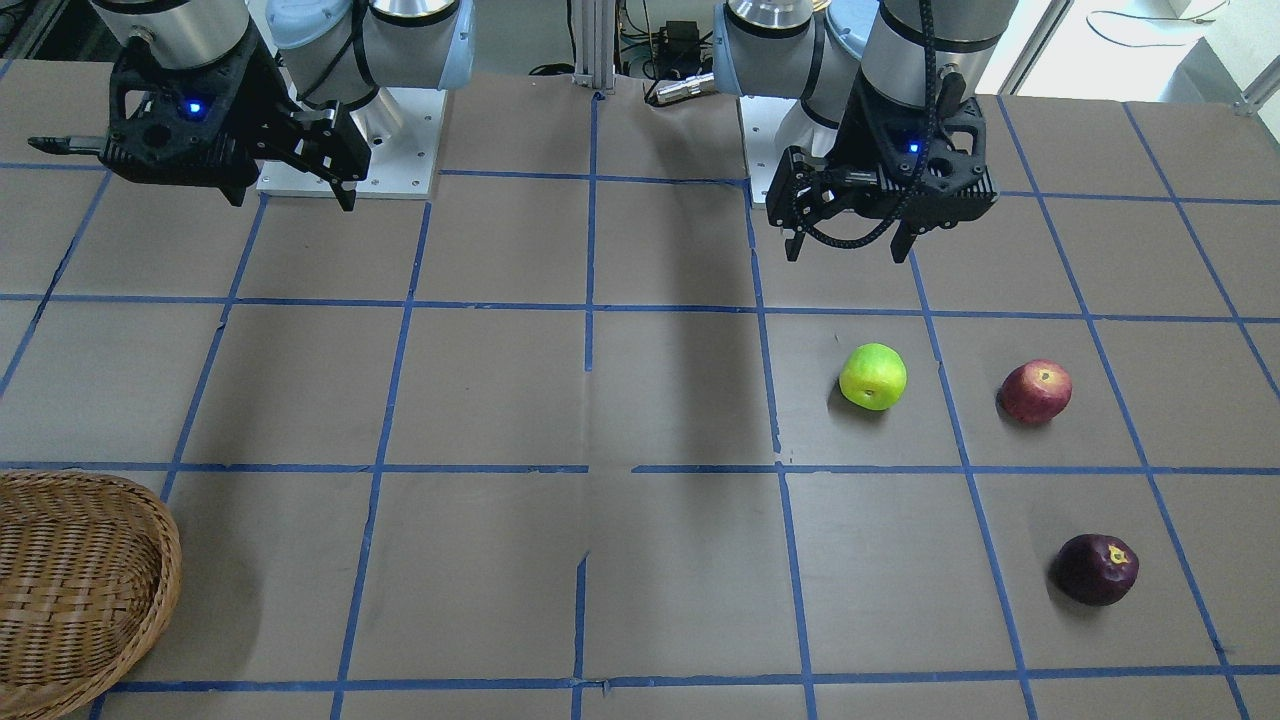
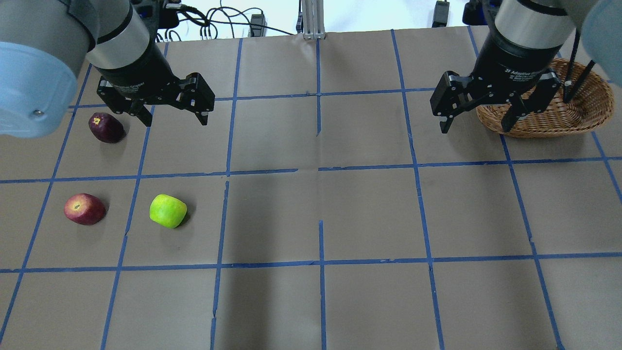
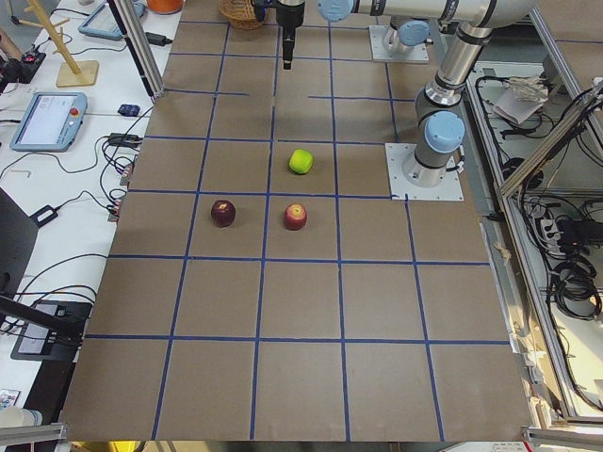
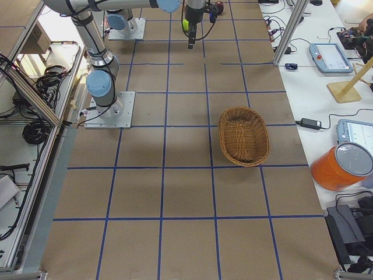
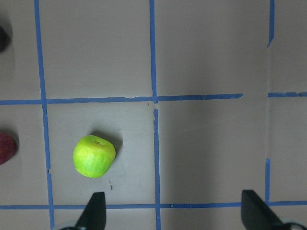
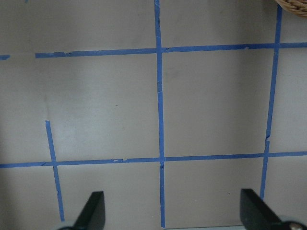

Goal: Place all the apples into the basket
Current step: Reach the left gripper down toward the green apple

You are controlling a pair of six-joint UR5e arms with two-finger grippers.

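A brown table (image 1: 500, 390) has blue tape lines (image 1: 590, 305) that make squares. Beside it sit an orange tub (image 4: 341, 169) with a grey lid, a wooden stand (image 4: 349, 87) and 2 grey tablets (image 4: 331, 57).

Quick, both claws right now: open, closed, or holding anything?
Left claw: open, holding nothing.
Right claw: open, holding nothing.

Brown gridded table (image 2: 369, 209), three apples (image 2: 168, 211), basket (image 2: 590, 109)

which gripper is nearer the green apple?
Left. The left gripper hovers open high above the table, not touching the green apple; the right gripper is far off, by the basket.
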